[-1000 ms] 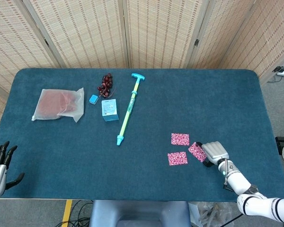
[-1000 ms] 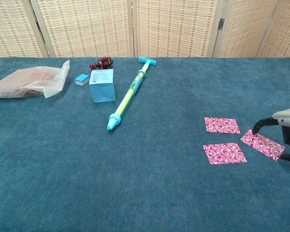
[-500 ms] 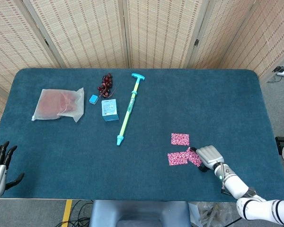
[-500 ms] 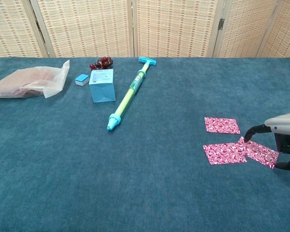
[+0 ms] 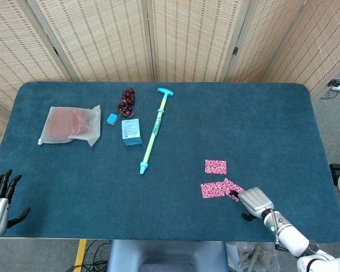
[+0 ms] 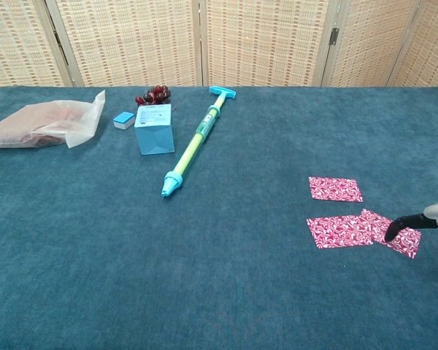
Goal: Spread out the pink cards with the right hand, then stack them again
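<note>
While the pink cards [image 6: 350,219] lay apart on the blue surface [image 5: 255,119], the spreading part of the task looked done and the restacking looked barely begun. One card [image 6: 336,189] sat alone, just beyond the other two and clear of them. Nearer the robot, a second card [image 6: 339,231] lay flat, and a third card [image 6: 391,230], turned at an angle, touched or slightly overlapped its right edge. The right hand [image 5: 255,201] rested at that angled card, a dark fingertip [image 6: 391,230] pressing down on it; I cannot tell whether the other fingers were curled or spread. The left hand [image 5: 0,198], far from the cards at the surface's near left corner, held nothing with fingers apart. By my reading, all three cards remained to be gathered into one pile.
</note>
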Available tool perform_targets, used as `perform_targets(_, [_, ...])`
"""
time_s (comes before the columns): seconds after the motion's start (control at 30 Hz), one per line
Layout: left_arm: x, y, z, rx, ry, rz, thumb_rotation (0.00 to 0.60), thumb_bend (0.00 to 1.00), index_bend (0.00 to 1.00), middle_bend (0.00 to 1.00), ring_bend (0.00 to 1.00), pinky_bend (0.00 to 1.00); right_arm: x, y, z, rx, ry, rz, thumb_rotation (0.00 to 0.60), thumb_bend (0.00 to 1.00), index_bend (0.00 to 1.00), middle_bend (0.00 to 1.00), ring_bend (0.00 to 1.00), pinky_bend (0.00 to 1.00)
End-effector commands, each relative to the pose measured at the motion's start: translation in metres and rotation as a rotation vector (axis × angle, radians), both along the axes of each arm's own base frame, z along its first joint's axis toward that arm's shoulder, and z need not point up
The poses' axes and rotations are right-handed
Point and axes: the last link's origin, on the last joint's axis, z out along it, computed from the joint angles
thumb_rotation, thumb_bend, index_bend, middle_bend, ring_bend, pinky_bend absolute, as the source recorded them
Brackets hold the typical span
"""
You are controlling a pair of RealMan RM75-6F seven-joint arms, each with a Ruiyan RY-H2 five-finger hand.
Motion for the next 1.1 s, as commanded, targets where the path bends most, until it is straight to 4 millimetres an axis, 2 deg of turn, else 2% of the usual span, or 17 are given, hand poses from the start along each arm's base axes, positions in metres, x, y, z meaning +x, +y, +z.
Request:
perform_targets(0.03, [0.001, 0.0, 0.0, 0.001, 0.0, -0.003, 0.6, 0.26, 0.14, 0.03, 0.05, 0.13, -0.003, 0.001, 0.001, -0.003, 0.007, -0.005, 0.6, 0.38, 0.17, 1.0, 1.0, 1.0])
perform_targets(0.47, [0.001, 0.001, -0.001, -0.003, 0.001, -0.002, 0.6, 0.26, 0.14, 0.03, 0.05, 0.13, -0.03, 0.002, 0.028, -0.077, 0.087, -0.066, 0.6, 0.38, 0.17, 1.0, 1.0, 1.0])
perform_targets(0.57, [0.001, 0.001, -0.001, 0.0, 0.002, 0.0, 0.6, 0.26, 0.14, 0.03, 0.05, 0.13, -0.028, 0.001, 0.03, -0.089, 0.076, -0.065, 0.6, 0.38, 0.17, 1.0, 1.0, 1.0])
perform_targets(0.83, [0.001, -0.001, 0.0, 0.001, 0.003, 0.002, 0.6, 0.26, 0.14, 0.03, 0.05, 0.13, -0.014, 0.007, 0.015, -0.02, 0.025, -0.019, 0.6, 0.38, 0.17, 1.0, 1.0, 1.0])
perform_targets(1.1, [-0.001, -0.004, 0.002, 0.007, 0.005, 0.009, 0.6, 0.26, 0.14, 0.03, 0.05, 0.13, -0.016, 0.007, 0.003, 0.016, 0.022, -0.02, 0.6, 0.38, 0.17, 1.0, 1.0, 1.0])
